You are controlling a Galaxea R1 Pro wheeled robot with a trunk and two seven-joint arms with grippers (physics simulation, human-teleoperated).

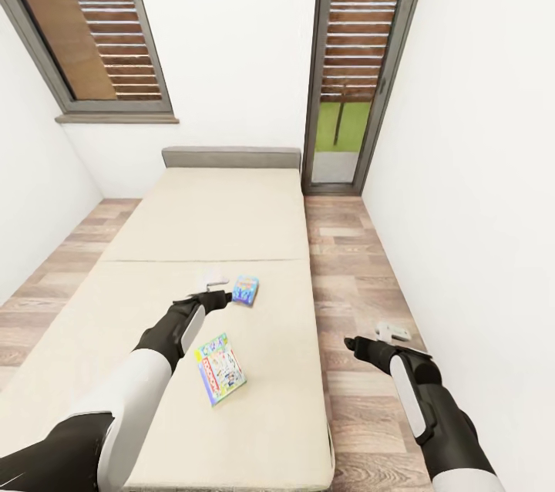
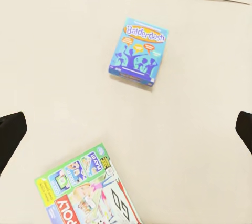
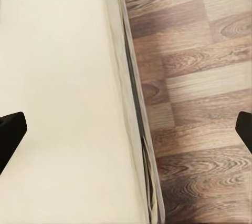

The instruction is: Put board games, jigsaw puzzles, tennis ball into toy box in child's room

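left wrist view shows your two games flat on the bed (image 1: 193,230): the blue box (image 2: 138,52) ahead, the monopoly box (image 2: 86,192) nearer. both look light, stiff and thin, likely slick on the mattress, so pinch one across a short edge. your left end effector (image 2: 126,129) hangs wide open over the bed, holding nothing. the right end effector (image 3: 126,129), over the bed's edge, is open and empty too.
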